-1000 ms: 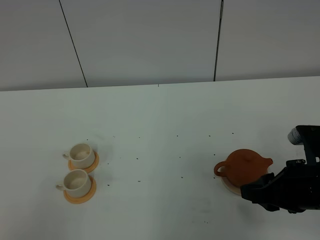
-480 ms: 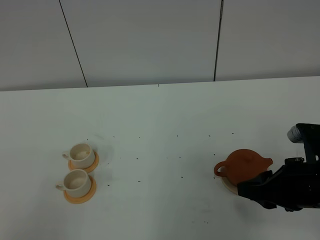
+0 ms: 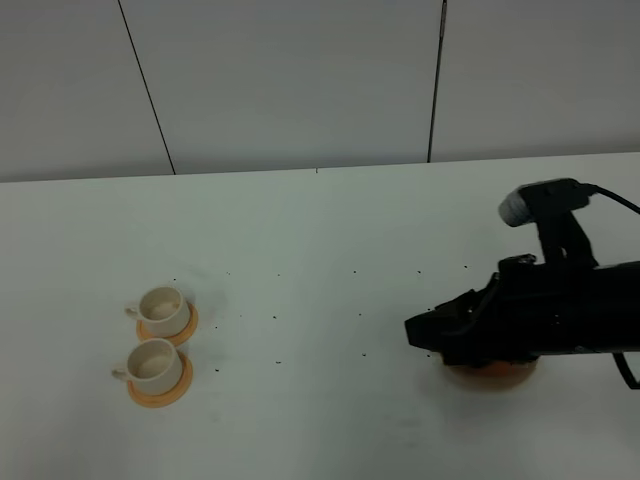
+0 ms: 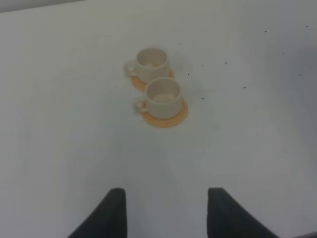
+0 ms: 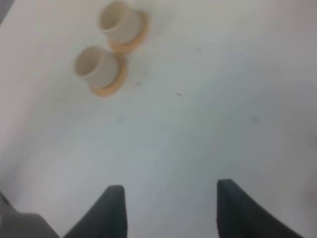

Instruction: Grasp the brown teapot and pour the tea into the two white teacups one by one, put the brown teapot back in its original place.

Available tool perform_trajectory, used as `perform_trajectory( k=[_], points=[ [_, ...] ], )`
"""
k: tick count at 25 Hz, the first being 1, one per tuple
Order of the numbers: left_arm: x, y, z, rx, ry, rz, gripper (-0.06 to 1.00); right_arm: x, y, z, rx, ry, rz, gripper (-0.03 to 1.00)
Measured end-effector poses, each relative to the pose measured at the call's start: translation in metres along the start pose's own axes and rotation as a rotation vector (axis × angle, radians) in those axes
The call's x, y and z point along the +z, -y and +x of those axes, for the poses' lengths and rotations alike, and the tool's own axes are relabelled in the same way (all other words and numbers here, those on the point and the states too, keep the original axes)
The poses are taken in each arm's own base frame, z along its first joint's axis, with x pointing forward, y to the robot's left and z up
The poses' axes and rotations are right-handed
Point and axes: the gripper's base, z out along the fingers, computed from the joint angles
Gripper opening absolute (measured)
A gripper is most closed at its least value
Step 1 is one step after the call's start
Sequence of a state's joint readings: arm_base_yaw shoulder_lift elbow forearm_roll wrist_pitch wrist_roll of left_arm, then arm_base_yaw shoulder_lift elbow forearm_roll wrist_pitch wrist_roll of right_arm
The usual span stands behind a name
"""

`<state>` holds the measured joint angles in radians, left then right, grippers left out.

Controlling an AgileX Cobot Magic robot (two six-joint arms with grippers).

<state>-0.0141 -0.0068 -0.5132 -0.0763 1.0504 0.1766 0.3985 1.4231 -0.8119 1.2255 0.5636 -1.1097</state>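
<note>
The right arm has swung up from the table's near right edge and now lies across the brown teapot (image 3: 492, 374), which stood in plain sight a second ago and is now covered except for a reddish-tan sliver under the arm; that sliver cannot be told apart from the beige disc the pot sits on. The pot is at the right of the white table (image 3: 300, 230), well apart from the two white teacups (image 3: 160, 305) on orange coasters (image 3: 185, 385) at the left. The right gripper (image 3: 418, 335) points toward the cups with its fingers part open and nothing between them; its wrist camera shows only bare table and the distant cups beyond the fingertips (image 5: 115, 193). The fingertips appear to have passed the pot on the cup side, so the teapot lies back beneath the arm, not ahead of the jaws. Earlier its handle faced the cups and its spout the other way, the long axis running across the table. The right arm is clearly the nearer; the left gripper (image 4: 166, 191), also part open and empty, is out of the overhead view and faces the cups.
</note>
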Motion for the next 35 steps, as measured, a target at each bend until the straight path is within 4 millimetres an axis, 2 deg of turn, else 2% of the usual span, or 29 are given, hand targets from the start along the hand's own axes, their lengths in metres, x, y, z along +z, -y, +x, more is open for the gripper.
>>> perform_trajectory(
  k=[4,10,13,18,22,26,35],
  points=[
    [0.0,0.0,0.0,0.0,0.0,0.0,0.44,0.017,-0.006,-0.006,-0.07,-0.005,0.011,0.41],
    [0.0,0.0,0.0,0.0,0.0,0.0,0.44,0.047,0.004,-0.012,-0.103,0.005,0.12,0.41],
    [0.0,0.0,0.0,0.0,0.0,0.0,0.44,0.067,0.013,-0.018,-0.028,0.005,0.145,0.41],
    [0.0,0.0,0.0,0.001,0.0,-0.002,0.44,0.098,0.025,-0.04,0.168,0.032,0.137,0.41],
    [0.0,0.0,0.0,0.002,0.0,-0.003,0.44,0.114,0.03,-0.05,0.296,0.019,0.129,0.41],
    [0.0,0.0,0.0,0.002,0.0,-0.003,0.44,0.124,0.039,-0.05,0.399,-0.061,0.163,0.41],
    [0.0,0.0,0.0,0.002,0.0,-0.003,0.44,0.13,0.055,-0.058,0.39,-0.237,0.313,0.41]
  ],
)
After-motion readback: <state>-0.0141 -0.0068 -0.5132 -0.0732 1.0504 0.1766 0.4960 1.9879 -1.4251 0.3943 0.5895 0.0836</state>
